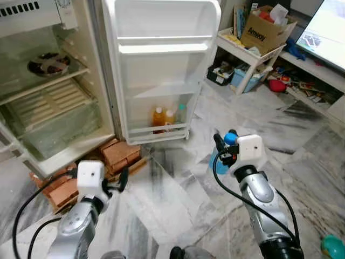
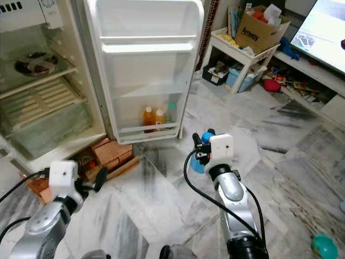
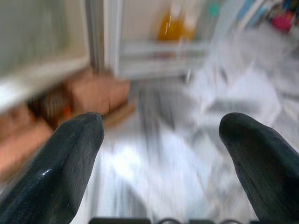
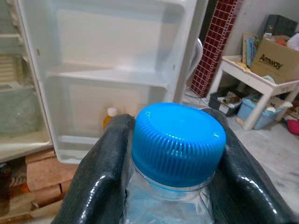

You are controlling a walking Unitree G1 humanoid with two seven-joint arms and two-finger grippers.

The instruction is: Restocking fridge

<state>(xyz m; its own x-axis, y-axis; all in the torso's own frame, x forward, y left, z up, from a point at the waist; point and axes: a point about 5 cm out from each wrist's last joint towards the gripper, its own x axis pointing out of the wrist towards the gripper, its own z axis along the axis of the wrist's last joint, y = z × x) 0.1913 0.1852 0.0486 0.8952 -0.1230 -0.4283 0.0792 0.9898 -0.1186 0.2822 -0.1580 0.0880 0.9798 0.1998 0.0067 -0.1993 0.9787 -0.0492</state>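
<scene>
My right gripper is shut on a clear bottle with a blue cap, held upright above the marble floor a little in front of the fridge door. Its black fingers hug the bottle neck. The fridge stands open; its bottom door shelf holds two orange drink bottles and a clear bottle with a teal cap. A dark plate sits on an inner shelf. My left gripper is open and empty, low near the bricks; its fingers are spread wide.
The fridge rests on red bricks on the marble floor. A white table with an Amway cardboard box stands at the right back, bins beneath it. A screen and a low shelf with clutter lie far right. A teal object lies on the floor.
</scene>
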